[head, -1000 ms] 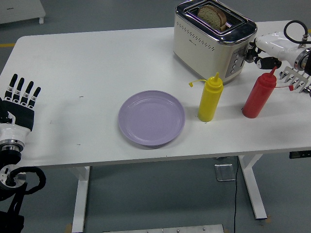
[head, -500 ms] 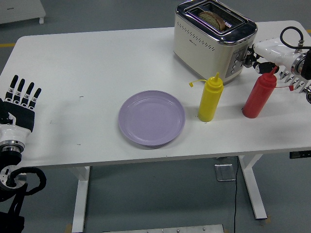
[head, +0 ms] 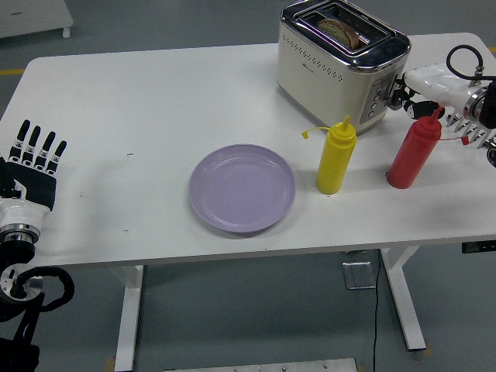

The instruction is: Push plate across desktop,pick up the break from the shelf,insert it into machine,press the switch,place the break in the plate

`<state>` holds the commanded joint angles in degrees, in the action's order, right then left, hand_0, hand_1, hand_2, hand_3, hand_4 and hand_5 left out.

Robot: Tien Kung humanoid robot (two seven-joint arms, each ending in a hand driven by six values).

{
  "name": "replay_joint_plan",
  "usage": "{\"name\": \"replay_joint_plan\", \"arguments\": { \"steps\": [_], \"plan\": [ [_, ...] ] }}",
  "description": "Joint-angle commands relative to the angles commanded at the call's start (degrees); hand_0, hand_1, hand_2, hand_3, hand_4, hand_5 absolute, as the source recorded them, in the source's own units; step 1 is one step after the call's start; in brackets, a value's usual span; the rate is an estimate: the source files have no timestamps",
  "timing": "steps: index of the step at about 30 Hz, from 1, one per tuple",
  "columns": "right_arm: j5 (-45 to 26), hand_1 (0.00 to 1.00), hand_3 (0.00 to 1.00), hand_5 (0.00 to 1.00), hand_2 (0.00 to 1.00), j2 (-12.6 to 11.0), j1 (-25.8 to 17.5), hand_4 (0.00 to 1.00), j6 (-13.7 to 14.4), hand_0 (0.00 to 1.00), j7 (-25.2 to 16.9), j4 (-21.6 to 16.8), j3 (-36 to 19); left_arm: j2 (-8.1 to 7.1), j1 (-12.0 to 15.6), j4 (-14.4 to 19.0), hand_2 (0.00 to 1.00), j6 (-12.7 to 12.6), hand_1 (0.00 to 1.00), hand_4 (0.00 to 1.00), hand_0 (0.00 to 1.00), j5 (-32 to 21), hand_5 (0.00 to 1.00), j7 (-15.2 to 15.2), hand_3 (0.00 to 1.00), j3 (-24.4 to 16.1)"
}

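Bread, a brown slice [head: 342,31], sits sunk low in the near slot of the cream and chrome two-slot toaster [head: 333,66] at the upper right of the frame, only its top crust showing above the rim. The right hand [head: 408,91], white-shelled with dark fingers, is at the toaster's control end, its fingertips close against the lever and button panel; whether they actually touch is too small to tell, and they hold nothing, appearing loosely curled toward the panel. The left hand [head: 32,165] rests at the left edge of the frame, fingers straight and spread, empty. A round lilac plate [head: 242,188] lies in the lower middle of the white counter [head: 139,108], with a yellow squeeze bottle [head: 336,157] just beside it on the right and a red squeeze bottle [head: 414,150] further right, directly under the right wrist. The step in hand looks like pressing the switch, with the plate placement not yet done. To do it well, the push should go straight down along the lever's travel, using one fingertip rather than the whole hand, so the toaster does not slide. The wrist should keep above the red bottle's nozzle, which stands near enough to be tipped.
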<state>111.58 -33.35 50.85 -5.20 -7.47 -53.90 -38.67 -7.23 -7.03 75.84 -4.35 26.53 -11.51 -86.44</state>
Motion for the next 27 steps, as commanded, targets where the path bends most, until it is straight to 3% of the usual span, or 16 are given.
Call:
{"name": "replay_joint_plan", "arguments": {
  "steps": [1,6,7,12,13,18,19,27],
  "plan": [
    [0.08,0.607,0.560,0.124,0.635,-0.14,-0.08,0.113,-0.30,0.569,0.04,-0.24,-0.99,-0.01,-0.04,0.01,0.967,0.00,0.891,0.676,0.849,-0.01,0.998,-0.01,0.881,-0.03],
    [-0.15,0.607,0.560,0.124,0.635,-0.93,-0.50,0.113,-2.45,0.569,0.79,-1.36,-5.43,-0.04,-0.07,0.02,0.967,-0.03,0.891,0.676,0.849,-0.05,0.998,-0.08,0.881,-0.18],
    [-0.21,0.690,0.718,0.256,0.732,-1.03,-0.56,0.466,-2.81,0.686,0.98,-1.50,-6.03,-0.04,-0.07,0.02,0.967,-0.03,0.891,0.676,0.849,-0.06,0.998,-0.09,0.881,-0.20],
    [-0.71,0.690,0.718,0.256,0.732,-1.44,-0.94,0.466,-5.29,0.686,3.87,-2.35,-11.23,-0.09,-0.09,0.04,0.967,-0.04,0.891,0.676,0.849,-0.03,0.998,-0.07,0.881,-0.31],
    [-0.76,0.804,0.929,0.400,0.880,-1.42,-0.95,0.676,-5.38,0.825,4.25,-2.38,-12.02,-0.09,-0.09,0.04,0.966,-0.04,0.891,0.676,0.849,-0.03,0.998,-0.07,0.881,-0.32],
    [-2.59,0.804,0.929,0.400,0.880,-0.88,-0.51,0.676,-4.95,0.825,6.40,-2.00,-16.35,-0.10,-0.12,0.03,0.966,-0.06,0.891,0.676,0.849,-0.02,0.998,-0.04,0.881,-0.27],
    [-3.48,0.845,0.970,0.434,0.931,-0.75,-0.32,0.722,-4.59,0.869,6.76,-1.92,-16.93,-0.10,-0.13,0.02,0.966,-0.08,0.891,0.676,0.849,-0.03,0.998,-0.04,0.881,-0.25],
    [-13.46,0.851,0.976,0.461,0.921,1.41,2.48,0.763,-2.01,0.877,9.05,-1.51,-17.17,-0.17,-0.19,0.00,0.967,-0.15,0.891,0.675,0.849,-0.04,0.998,-0.04,0.880,-0.19]
  ]
}}
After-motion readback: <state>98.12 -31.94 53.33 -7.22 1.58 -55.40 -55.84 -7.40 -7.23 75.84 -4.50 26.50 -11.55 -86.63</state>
